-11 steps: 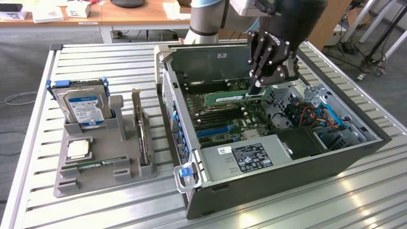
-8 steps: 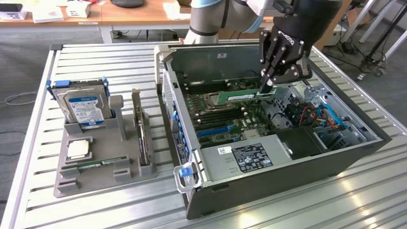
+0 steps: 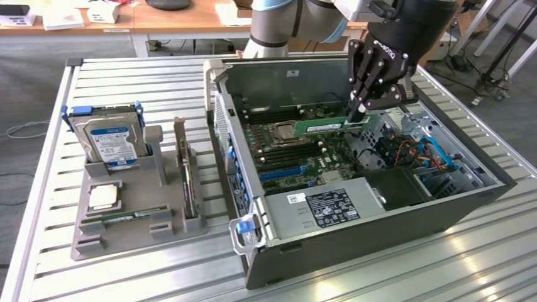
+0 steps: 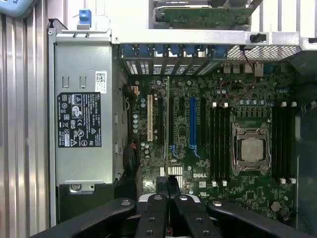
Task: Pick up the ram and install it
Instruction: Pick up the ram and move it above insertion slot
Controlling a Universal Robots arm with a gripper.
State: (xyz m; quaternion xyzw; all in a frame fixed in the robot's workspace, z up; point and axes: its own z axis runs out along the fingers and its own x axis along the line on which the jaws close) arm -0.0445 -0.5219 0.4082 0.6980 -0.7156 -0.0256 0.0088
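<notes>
Jaws tight on ram (image 3: pixel 323 126) over motherboard (image 3: pixel 302 165)

Bright, even light from above fills both views, with soft, short shadows. In the exterior view the ribbed metal tabletop (image 3: pixel 436 277) flares white near the front, and the computer case (image 3: pixel 403 229) shades its own drive corner. From the wrist, the black fingers (image 4: pixel 158 213) pinching the ram (image 4: pixel 167 124) show only small glints on their screws.
</notes>
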